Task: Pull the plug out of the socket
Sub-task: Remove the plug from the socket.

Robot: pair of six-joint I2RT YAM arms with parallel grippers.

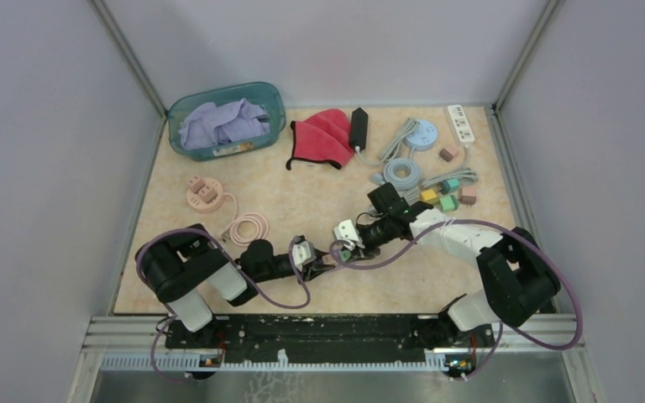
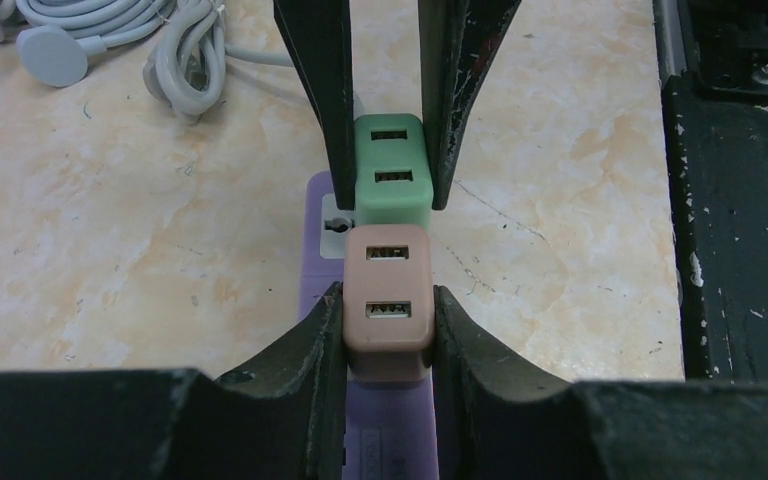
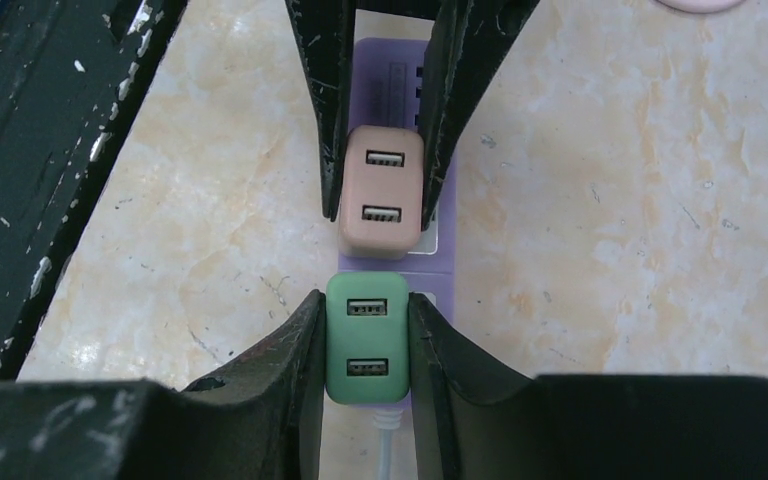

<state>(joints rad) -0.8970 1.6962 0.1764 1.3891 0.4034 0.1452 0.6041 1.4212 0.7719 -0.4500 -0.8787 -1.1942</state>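
Left gripper (image 2: 387,296): my fingers sit narrow against the tan plug (image 3: 381,190), one pad on each long side, at the bottom centre of the left wrist view; I judge this a grip
Right gripper (image 3: 364,300): my other pair is closed just as narrowly on the green plug (image 2: 392,170), at the bottom centre of the right wrist view
Where the plugs are: both stand upright in the purple power strip (image 3: 388,80), end to end and just beside each other, USB faces up
Where the strip is: flat on the marbled table (image 3: 610,250), in the lower middle of the top view, between my two wrists
How the plug will handle: I judge it a small, light, rigid plastic block; the smooth sides could slip, and the resistance comes from the pins in the socket, not from weight
Where I take hold: on the flat long sides, low towards the strip, off the USB face
The strip: probably light enough to rise with the plug, so my hold on the green plug should serve as the anchor
Risk: a tilted pull could bind or bend the pins; I want it straight up and out
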